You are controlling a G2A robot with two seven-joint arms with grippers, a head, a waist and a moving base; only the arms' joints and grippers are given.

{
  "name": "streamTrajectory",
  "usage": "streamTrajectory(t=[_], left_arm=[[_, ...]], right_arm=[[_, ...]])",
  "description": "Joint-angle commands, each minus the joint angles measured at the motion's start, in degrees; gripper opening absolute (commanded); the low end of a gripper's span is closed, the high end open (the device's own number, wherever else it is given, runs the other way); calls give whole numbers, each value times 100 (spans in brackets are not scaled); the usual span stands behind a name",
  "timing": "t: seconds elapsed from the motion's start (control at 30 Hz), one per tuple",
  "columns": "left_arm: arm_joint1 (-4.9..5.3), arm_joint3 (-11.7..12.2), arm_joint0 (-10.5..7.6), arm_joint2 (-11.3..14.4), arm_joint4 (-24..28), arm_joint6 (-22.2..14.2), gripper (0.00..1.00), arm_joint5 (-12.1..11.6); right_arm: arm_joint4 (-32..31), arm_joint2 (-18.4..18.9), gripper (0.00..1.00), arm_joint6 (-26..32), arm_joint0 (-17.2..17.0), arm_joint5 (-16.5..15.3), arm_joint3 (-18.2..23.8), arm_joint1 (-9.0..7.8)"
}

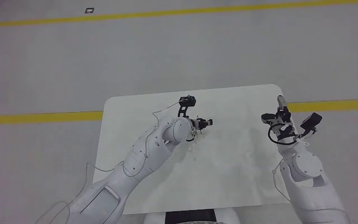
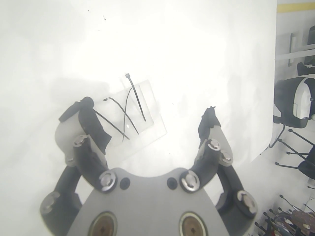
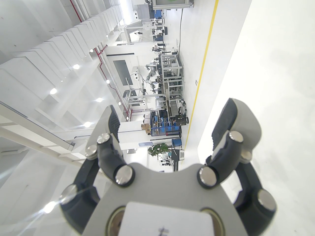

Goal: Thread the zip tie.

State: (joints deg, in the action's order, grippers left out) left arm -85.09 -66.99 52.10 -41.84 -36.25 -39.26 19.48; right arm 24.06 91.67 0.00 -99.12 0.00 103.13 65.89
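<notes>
Several black zip ties (image 2: 134,99) lie crossed over one another on a small clear plate (image 2: 153,133) on the white table (image 1: 235,168). In the top view the ties (image 1: 194,136) peek out beside the left wrist. My left gripper (image 2: 147,105) hovers just above the plate, open, one finger (image 2: 88,119) over the ties' ends, nothing held. It sits near the table's middle (image 1: 197,112). My right gripper (image 3: 171,105) is open and empty, raised near the table's right edge (image 1: 274,111) and pointing out into the room.
Small dark specks dot the table surface (image 2: 104,18). The table's right edge (image 2: 274,74) runs close by, with chairs (image 2: 295,106) on the floor beyond it. A yellow floor line (image 1: 50,117) passes behind the table.
</notes>
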Motion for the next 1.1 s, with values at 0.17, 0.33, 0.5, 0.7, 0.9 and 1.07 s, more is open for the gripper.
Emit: streamTrajectory(t=[0.17, 0.33, 0.5, 0.7, 0.9, 1.07], left_arm=[[-110, -24, 112, -167, -332, -40, 43, 0], [-172, -89, 221, -302, -599, -150, 29, 0], [-253, -73, 298, -455, -829, -241, 23, 0], [-371, -13, 355, -614, -1091, -355, 18, 0], [-497, 116, 353, -724, -1282, -456, 19, 0], [-604, 301, 309, -772, -1386, -493, 16, 0]], right_arm=[[0, 0, 100, 0, 0, 0, 0, 0], [0, 0, 100, 0, 0, 0, 0, 0], [0, 0, 100, 0, 0, 0, 0, 0], [0, 0, 100, 0, 0, 0, 0, 0], [0, 0, 100, 0, 0, 0, 0, 0], [0, 0, 100, 0, 0, 0, 0, 0]])
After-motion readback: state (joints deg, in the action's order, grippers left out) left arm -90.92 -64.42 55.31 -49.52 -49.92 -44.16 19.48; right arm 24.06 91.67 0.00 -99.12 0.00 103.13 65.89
